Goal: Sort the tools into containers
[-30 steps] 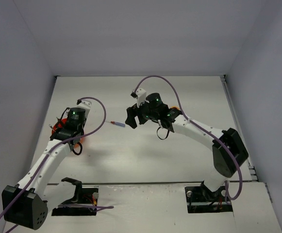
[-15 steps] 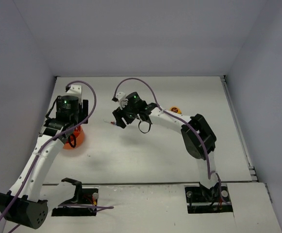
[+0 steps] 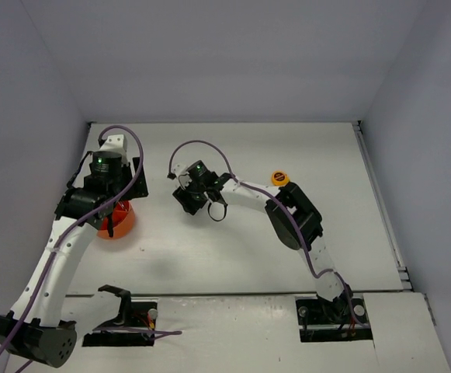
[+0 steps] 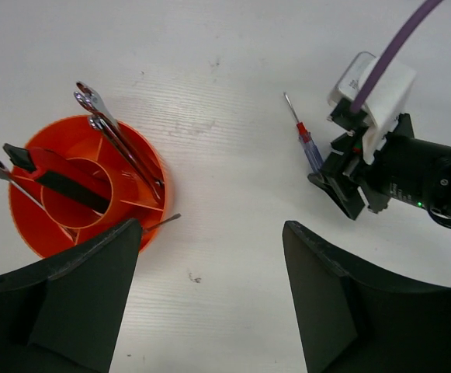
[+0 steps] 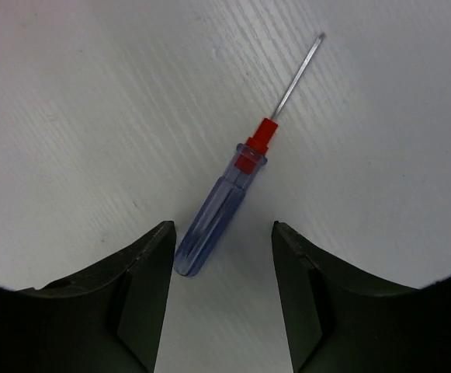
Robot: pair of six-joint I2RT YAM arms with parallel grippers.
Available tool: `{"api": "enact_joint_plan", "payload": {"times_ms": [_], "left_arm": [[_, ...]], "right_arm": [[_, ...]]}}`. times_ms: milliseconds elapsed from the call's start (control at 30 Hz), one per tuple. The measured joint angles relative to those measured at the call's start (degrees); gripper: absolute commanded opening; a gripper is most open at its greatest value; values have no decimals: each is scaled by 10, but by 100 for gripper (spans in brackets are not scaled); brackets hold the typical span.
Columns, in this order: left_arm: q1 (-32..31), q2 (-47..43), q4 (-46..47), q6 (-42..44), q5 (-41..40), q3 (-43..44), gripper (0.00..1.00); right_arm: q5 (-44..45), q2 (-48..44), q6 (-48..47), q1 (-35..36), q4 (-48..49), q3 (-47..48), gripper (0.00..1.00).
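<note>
**Sorting part done; screwdriver pick-up in hand.**

In the top view, find the tub (image 4: 31, 233) at 9 o'clock from the right gripper (image 5: 221, 229). It already holds the wrenches (image 4: 120, 148) and the knife (image 4: 70, 190). Two tools remain on the table (image 3: 233, 249): the screwdriver (image 5: 244, 159) and the tape measure (image 3: 279, 179), which lies at 3 o'clock from that gripper. The right jaws straddle the screwdriver handle, tip toward 10 o'clock, but are not clenched on it. The left gripper (image 4: 209, 229) hangs released and empty just beside the tub. No brand, label or writing is legible.
</note>
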Motion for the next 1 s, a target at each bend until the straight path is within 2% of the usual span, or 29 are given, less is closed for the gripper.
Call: {"api": "enact_joint_plan", "payload": {"times_ms": [33, 133, 300, 333, 600, 767, 1000], "left_arm": [[0, 0, -1, -4, 6, 0, 70], [0, 0, -5, -13, 20, 0, 70], [0, -3, -7, -24, 36, 0, 70], [0, -3, -7, -28, 41, 0, 70], [0, 35, -9, -80, 102, 12, 70], [0, 69, -7, -121, 145, 40, 70], [-1, 97, 20, -167, 230, 87, 70]], "right_arm": [[9, 2, -1, 1, -1, 5, 44], [28, 10, -5, 3, 0, 12, 31], [53, 11, -6, 3, 4, 14, 2], [57, 11, -6, 3, 8, 11, 0], [73, -58, -2, 6, 20, -89, 0], [73, -163, 20, 6, -5, -164, 0], [70, -324, 41, 6, 14, -201, 0]]}}
